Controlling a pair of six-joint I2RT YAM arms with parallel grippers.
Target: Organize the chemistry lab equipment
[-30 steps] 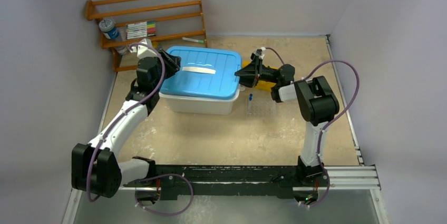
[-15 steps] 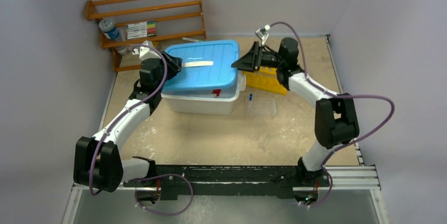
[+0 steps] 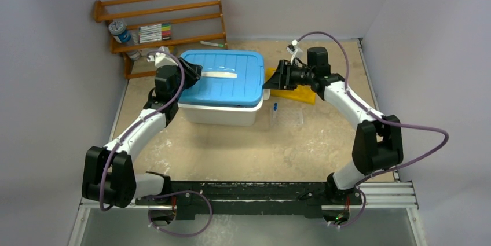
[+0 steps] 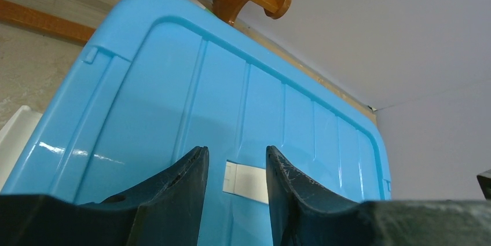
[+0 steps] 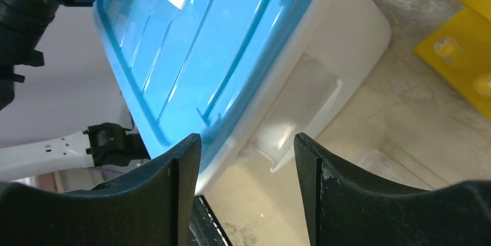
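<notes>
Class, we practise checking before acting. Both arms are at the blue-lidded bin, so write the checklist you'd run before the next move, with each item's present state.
1. blue lid covers the white bin: ok, it lies across it in the top view.
2. Lid pressed fully home: cannot tell.
3. right gripper open at the lid's right edge: ok, fingers apart.
4. left gripper free of the lid's left edge: cannot tell; the rim by its fingers is hidden.
5. Equipment all stowed: not ok; the blue-ended tube and clear packet lie on the table beside the bin.
</notes>
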